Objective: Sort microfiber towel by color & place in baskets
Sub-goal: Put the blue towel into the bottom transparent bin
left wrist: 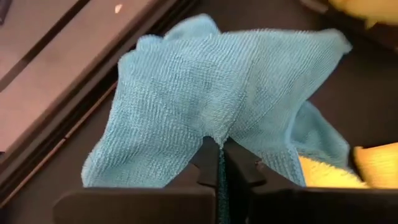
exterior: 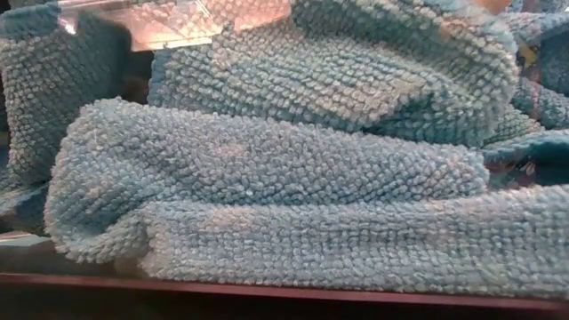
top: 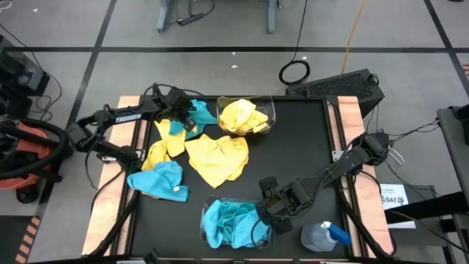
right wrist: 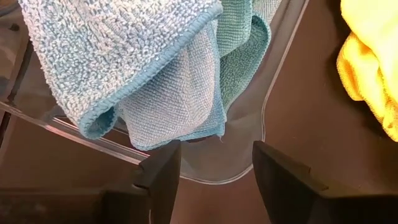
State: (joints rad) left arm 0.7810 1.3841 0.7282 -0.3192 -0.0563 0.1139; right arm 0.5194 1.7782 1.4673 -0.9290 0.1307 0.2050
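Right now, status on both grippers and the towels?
Left gripper shut on a blue towel near the yellow basket. Right gripper open at the blue basket, holding nothing. Yellow towels loose mid-table.

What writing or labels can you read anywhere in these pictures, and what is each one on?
"TROSSEN": white letters on the left arm, high view.
White label on the table's right edge by the right arm: dark print, too small to read.
No writing shows on the towels, baskets or spray bottle.
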